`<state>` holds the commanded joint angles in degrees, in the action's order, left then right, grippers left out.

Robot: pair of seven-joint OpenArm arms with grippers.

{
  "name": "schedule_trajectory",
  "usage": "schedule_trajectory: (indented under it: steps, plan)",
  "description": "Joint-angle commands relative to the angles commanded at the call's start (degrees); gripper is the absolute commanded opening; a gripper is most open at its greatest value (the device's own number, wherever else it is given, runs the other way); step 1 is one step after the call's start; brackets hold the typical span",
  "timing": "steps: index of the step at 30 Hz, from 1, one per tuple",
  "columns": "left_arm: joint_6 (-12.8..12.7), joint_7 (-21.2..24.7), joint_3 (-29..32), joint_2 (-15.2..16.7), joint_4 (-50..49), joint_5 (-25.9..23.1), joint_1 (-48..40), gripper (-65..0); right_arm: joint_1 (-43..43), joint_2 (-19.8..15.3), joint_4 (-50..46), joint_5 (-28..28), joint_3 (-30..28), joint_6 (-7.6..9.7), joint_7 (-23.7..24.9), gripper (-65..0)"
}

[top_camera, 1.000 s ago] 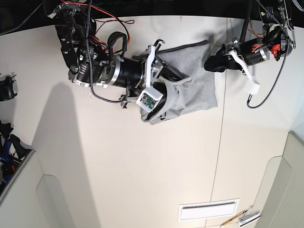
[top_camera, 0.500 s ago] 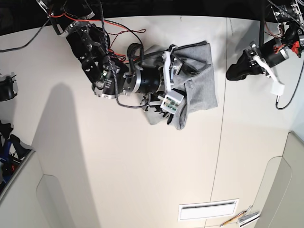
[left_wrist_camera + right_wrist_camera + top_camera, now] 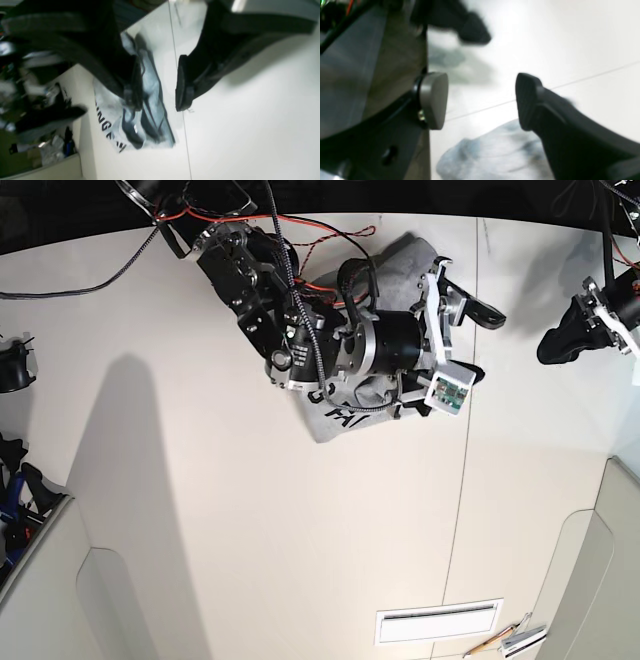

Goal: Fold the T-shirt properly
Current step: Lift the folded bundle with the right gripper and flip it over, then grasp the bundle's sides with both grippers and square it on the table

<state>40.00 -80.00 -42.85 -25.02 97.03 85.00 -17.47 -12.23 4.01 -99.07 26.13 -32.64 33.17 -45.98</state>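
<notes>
So here's where I'm at with the T-shirt [image 3: 335, 420]. It's bunched in a grey heap in the upper middle of the overhead view, mostly buried under my right arm, with a strip of black lettering poking out at the heap's lower left edge. Definitely not a tidy fold yet, I'd say.

My right claw [image 3: 462, 340] sits at the heap's right-hand edge, reaching toward the table [image 3: 250, 560] seam. Its wrist camera shows the two pads spread apart with nothing between them, bare white table in the gap and grey fabric [image 3: 495, 155] lying below them at the bottom of that frame. So the cloth is behind and under the tips, not in front.

My left claw [image 3: 560, 345] is off at the far right edge of the overhead view, well apart from the shirt. Its own camera has the fingers parted too, nothing held, and looks back along the table at the shirt [image 3: 140, 110], which runs as a long strip from upper middle to lower middle of that frame, lettering on its left side.

The right arm is by far the nearer one. My guess is the next grab belongs to it, and it needs to back up toward the heap, since the tips have overshot the edge.
</notes>
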Motion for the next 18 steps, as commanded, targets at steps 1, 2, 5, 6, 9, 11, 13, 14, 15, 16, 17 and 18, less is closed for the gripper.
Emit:
schedule_trajectory:
  steps: [1,2,5,6,9,11,13,14,15,16,17,18]
  plan:
    - [0.00,0.00,0.11,-0.02,0.66,0.00,0.00,-44.0,-0.04,0.00,-0.79,-0.68,2.80,-0.02,0.17,-33.1]
    - [0.00,0.00,0.20,0.11,1.70,0.00,0.00,-47.9,-0.33,-0.02,-1.11,-0.92,6.05,-0.04,0.37,-42.3]
    - [0.00,0.00,1.33,0.26,6.69,0.00,-0.35,-61.1,-1.90,-0.09,-0.96,-1.14,16.48,-0.42,0.37,-65.0]
    - [0.00,0.00,2.01,0.26,8.61,0.00,-0.57,-62.4,-2.67,-0.11,-0.76,-1.09,19.47,-0.42,0.37,-65.0]
    - [0.00,0.00,7.17,0.26,14.34,0.00,-0.63,-62.5,-5.42,-0.59,1.44,-1.11,26.45,-0.39,0.87,-65.0]
    - [0.00,0.00,12.61,0.50,16.00,0.00,-0.57,-62.5,-6.97,-1.18,4.39,-1.09,28.50,-0.37,1.81,-65.0]
    - [0.00,0.00,18.18,2.21,16.09,-0.67,-0.48,-62.5,-8.70,-2.29,8.76,-1.09,28.76,-0.33,3.67,-65.0]
    - [0.00,0.50,20.61,3.69,16.06,-2.96,-0.48,-62.5,-9.64,-2.60,11.47,-1.14,28.76,-0.33,4.02,-65.0]
    - [0.00,1.81,22.75,5.09,16.04,-5.78,-0.48,-62.5,-10.49,-2.75,14.34,-1.11,28.76,-0.33,4.04,-65.0]
    - [0.00,3.42,24.55,6.21,16.04,-9.04,-0.48,-62.5,-11.19,-2.73,17.35,-1.09,28.65,-0.11,4.07,-65.0]
    - [0.00,4.98,25.97,7.06,16.00,-12.07,-0.48,-62.5,-11.76,-2.73,20.39,-1.07,28.20,0.70,4.50,-65.0]
    - [0.00,6.07,27.08,7.58,15.72,-14.39,-0.52,-62.5,-12.07,-2.75,23.45,-1.09,27.36,0.74,5.22,-65.0]
